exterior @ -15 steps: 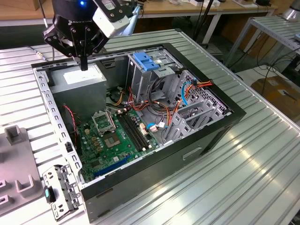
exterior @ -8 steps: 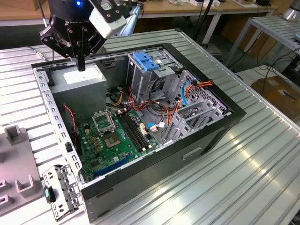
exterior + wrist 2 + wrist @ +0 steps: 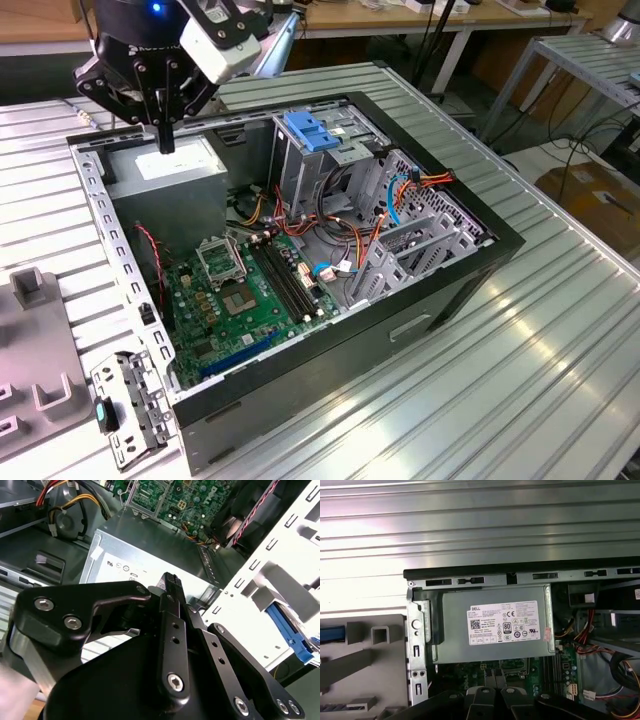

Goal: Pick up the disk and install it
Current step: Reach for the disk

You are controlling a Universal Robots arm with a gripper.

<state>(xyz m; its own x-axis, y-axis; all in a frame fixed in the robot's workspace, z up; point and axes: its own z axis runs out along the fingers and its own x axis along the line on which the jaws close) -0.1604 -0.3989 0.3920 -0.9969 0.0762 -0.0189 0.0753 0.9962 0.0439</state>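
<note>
disk [image 3: 331,633]: only a blue strip shows, most likely its side rail, seated in a slot of the grey fixture [image 3: 375,645]. The same strip appears in the second wrist view [image 3: 289,630]. Body and label are hidden.
disk location: on the worktop [image 3: 520,380], outside the case [image 3: 400,330], at the exterior view's left, just beyond the perforated case flange [image 3: 100,230]. Not lifted, not installed.
gripper [image 3: 166,145]: fingers pressed together, nothing between them. It hangs over the power supply [image 3: 165,170] in the far-left corner of the case, well apart from the disk.
drive cage [image 3: 330,170]: far side of the case, right of the power supply, blue latch [image 3: 315,135] on top.
cables [image 3: 330,235]: loose orange, yellow and blue bundles lie between the cage and the motherboard [image 3: 240,290].
progress: my read is early, approach stage only.
risk 1: the flange stands between gripper and fixture, so a low traverse could clip it.
risk 2: fingers pressed together would land on the disk and not around it, and could knock it askew in its slot.
risk 3: the flat metal body is probably slippery, so an off-centre pinch could let it tilt or drop onto the board.
risk 4: cables near the cage mouth could foul the rails, and a skewed entry would likely jam.
</note>
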